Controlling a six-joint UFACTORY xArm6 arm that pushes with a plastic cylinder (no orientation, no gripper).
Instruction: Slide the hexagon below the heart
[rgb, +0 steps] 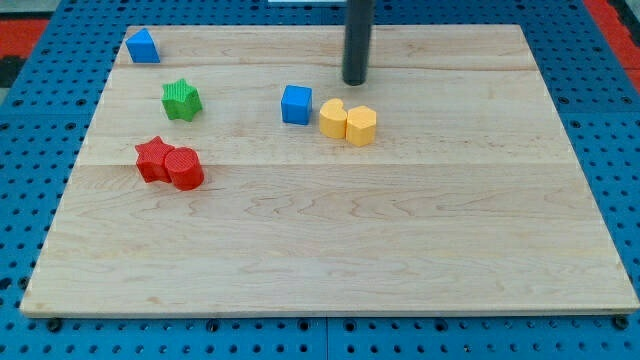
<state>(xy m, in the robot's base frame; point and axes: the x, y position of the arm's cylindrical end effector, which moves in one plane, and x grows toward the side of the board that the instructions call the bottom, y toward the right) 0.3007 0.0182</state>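
The yellow hexagon (362, 126) sits near the middle of the wooden board (330, 260), touching the right side of the yellow heart (332, 118). The two stand side by side, the hexagon slightly lower in the view. My tip (354, 82) rests on the board just above the hexagon, toward the view's top, a short gap away and touching no block. The dark rod rises from it out of the view's top edge.
A blue cube (296, 104) stands just left of the heart. A green star (181, 100) lies further left. A red star (152, 158) and a red cylinder (186, 169) touch at the left. A blue triangular block (143, 47) is in the top left corner.
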